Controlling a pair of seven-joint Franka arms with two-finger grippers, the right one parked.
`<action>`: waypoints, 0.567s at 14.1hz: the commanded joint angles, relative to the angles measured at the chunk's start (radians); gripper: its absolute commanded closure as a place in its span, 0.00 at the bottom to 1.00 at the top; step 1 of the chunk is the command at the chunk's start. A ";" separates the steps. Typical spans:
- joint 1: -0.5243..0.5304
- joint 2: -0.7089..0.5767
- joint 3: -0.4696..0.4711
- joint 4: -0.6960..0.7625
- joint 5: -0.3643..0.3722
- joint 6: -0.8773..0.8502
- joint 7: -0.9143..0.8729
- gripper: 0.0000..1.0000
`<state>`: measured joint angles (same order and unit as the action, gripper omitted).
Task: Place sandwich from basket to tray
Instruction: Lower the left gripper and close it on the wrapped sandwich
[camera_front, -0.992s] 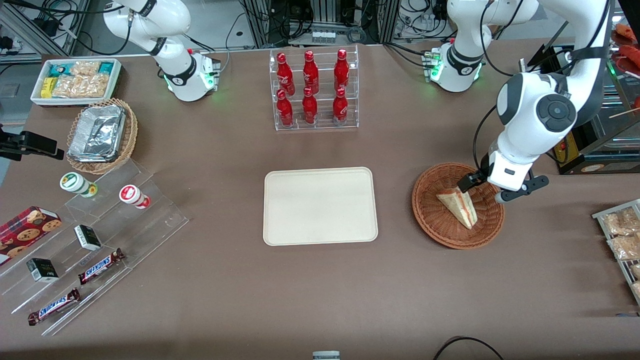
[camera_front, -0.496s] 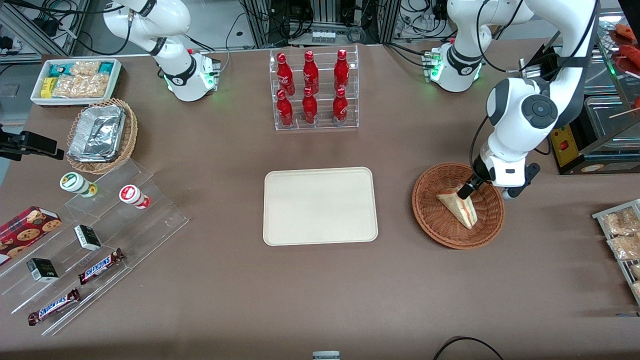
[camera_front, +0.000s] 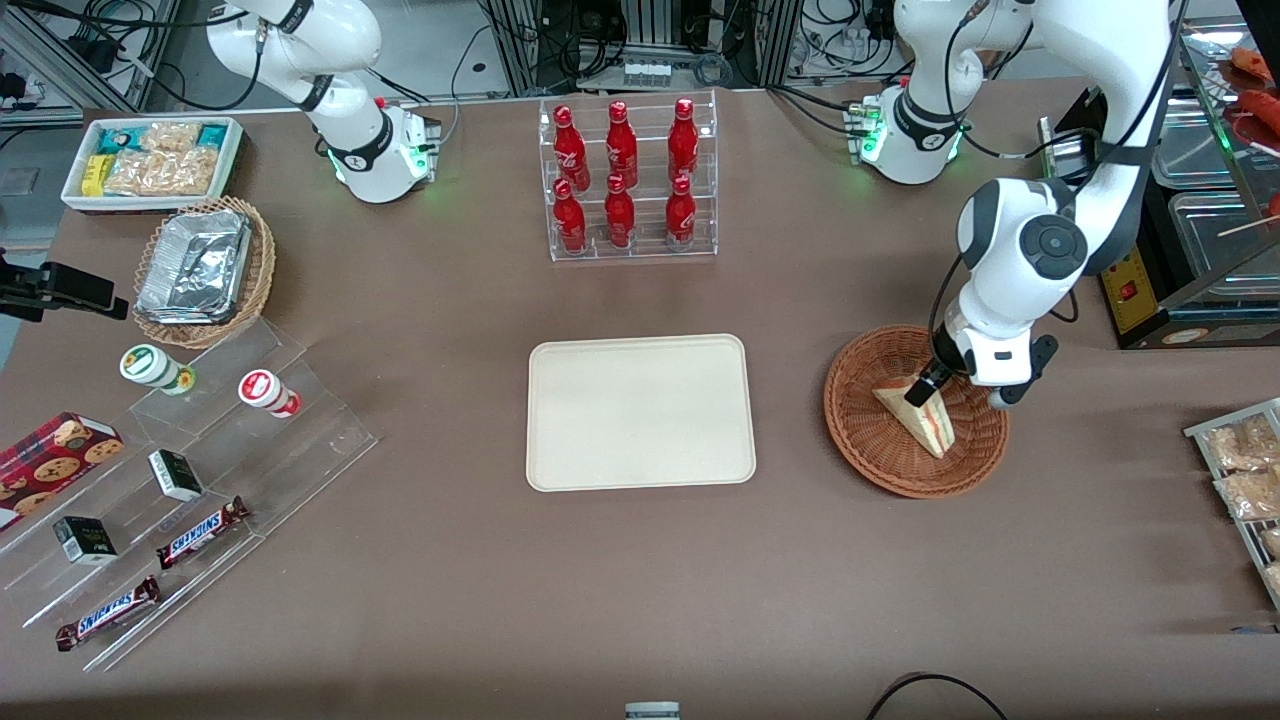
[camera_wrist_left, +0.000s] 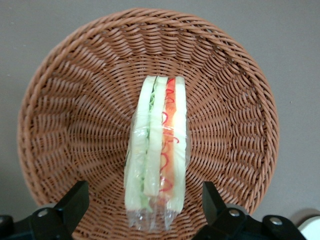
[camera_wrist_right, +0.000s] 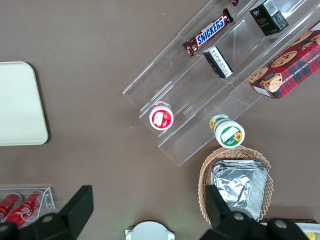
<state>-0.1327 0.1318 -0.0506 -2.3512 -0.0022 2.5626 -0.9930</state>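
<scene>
The sandwich (camera_front: 926, 419), a plastic-wrapped wedge with red and green filling (camera_wrist_left: 159, 150), lies in the round reddish-brown wicker basket (camera_front: 860, 440) toward the working arm's end of the table. My gripper (camera_front: 922, 386) hangs above the basket (camera_wrist_left: 65, 115) at the sandwich end farthest from the front camera. It is open: both black fingers are still above the wrapped end, a gap between each and the wrap. The cream tray (camera_front: 640, 412) lies flat mid-table beside the basket, with nothing on it.
A clear rack of red bottles (camera_front: 630, 180) stands farther from the front camera than the tray. A black box (camera_front: 1160, 290) and bagged snacks (camera_front: 1240, 470) sit near the basket. Toward the parked arm's end are a stepped clear shelf (camera_front: 200, 470), a foil-filled basket (camera_front: 205, 270) and a white bin (camera_front: 150, 160).
My gripper has come almost straight down, turning, over the sandwich's end. The sandwich has not moved.
</scene>
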 joint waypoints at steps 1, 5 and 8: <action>-0.013 0.043 0.005 0.001 0.018 0.048 -0.032 0.00; -0.013 0.077 0.005 0.004 0.019 0.070 -0.029 0.05; -0.013 0.077 0.005 0.004 0.019 0.067 -0.013 1.00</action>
<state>-0.1350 0.2064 -0.0506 -2.3509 -0.0022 2.6131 -0.9935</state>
